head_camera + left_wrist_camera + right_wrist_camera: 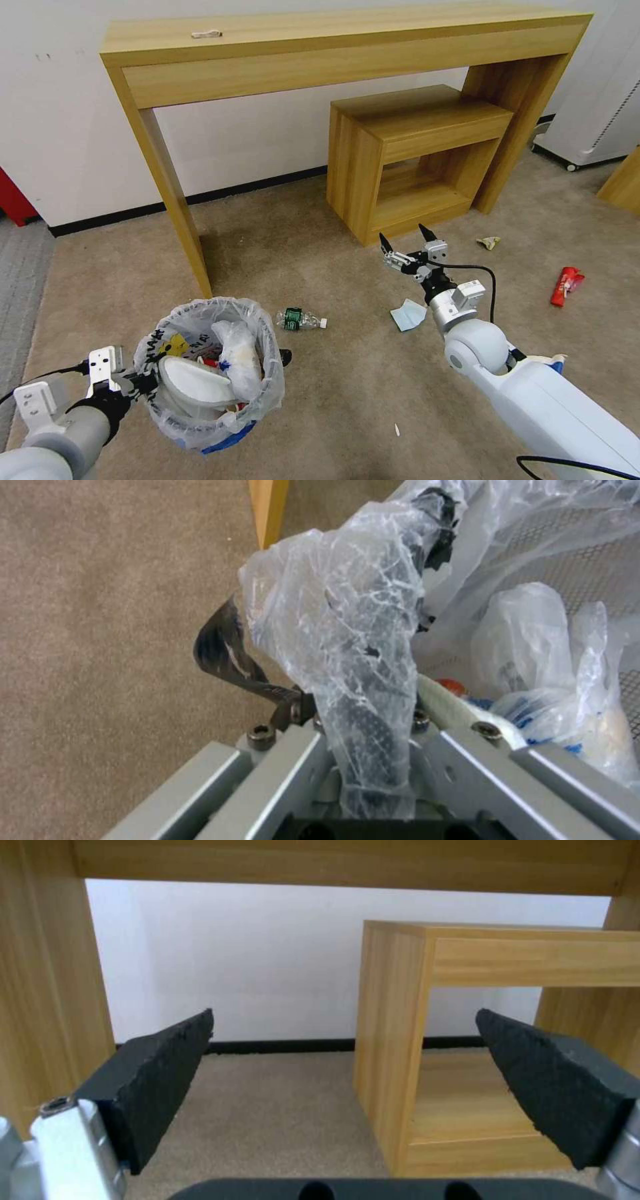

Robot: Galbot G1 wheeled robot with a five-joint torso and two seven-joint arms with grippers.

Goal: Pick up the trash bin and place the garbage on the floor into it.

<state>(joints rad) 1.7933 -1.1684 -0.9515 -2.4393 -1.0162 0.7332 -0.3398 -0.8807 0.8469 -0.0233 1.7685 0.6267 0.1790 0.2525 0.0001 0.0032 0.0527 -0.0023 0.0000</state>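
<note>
- Right gripper (408,247) hovers above the floor (347,400) with fingers (157,1075) spread wide and nothing between them, aimed at the small wooden shelf unit (407,153).
- Left gripper (143,381) is clamped on the rim of the trash bin (210,373), held at the robot's left.
- Nearest litter to the right gripper: one blue mask (408,313), just behind and below it.
- Also loose: one green-label bottle (300,319) lying crosswise beside the bin, one red packet (565,285), one crumpled scrap (489,243), all nearer the right arm.

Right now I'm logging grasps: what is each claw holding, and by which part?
The left claw grips the trash bin by its bag-covered rim. The right claw is open, holding nothing.
</note>
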